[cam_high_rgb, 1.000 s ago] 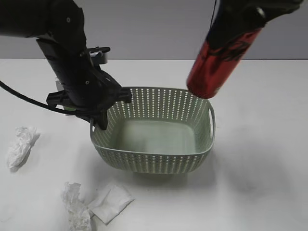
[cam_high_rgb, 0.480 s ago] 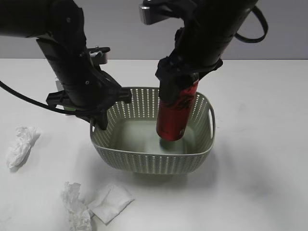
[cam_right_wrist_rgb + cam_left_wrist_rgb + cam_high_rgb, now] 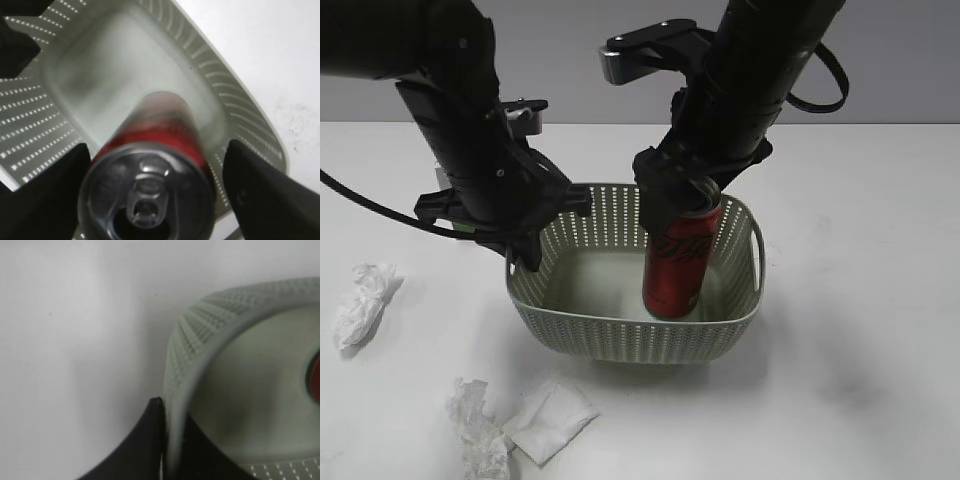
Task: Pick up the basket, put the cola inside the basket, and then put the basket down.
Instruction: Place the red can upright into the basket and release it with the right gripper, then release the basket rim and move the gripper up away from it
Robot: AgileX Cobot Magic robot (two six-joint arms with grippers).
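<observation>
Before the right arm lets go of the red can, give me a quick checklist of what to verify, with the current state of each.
1. Tall red cola can is inside the pale green perforated plastic basket: ok.
2. Can upright: not ok, it leans slightly.
3. Can bottom resting on basket floor: ok.
4. Right gripper open around the can top: ok, the right wrist view shows gaps on both sides.
5. Left gripper clamped on the basket rim: ok.
6. Basket lifted off the white table: cannot tell.
</observation>
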